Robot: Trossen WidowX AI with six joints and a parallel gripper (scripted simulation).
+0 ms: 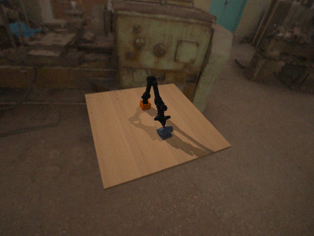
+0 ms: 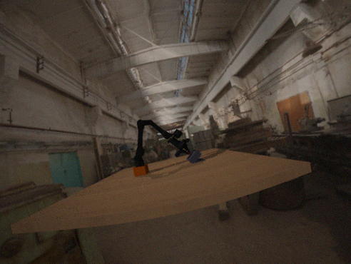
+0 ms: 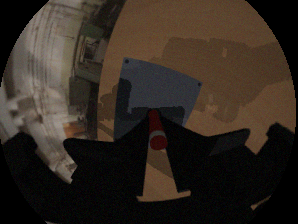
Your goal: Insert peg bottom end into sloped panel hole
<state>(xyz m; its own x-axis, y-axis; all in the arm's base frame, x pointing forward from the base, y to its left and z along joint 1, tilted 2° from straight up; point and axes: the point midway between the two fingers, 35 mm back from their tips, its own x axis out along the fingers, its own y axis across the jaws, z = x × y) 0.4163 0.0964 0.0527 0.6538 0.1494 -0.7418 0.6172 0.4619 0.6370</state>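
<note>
Black metal gripper fingertips cover the red cylindrical peg's [image 3: 158,141] lower end in the wrist view; hole in the blue-grey sloped panel [image 3: 155,90] hidden, insertion depth unreadable. Wrist view cuts off the tan wooden tabletop [image 3: 240,25]. Background machinery blurred, 2 views.
</note>
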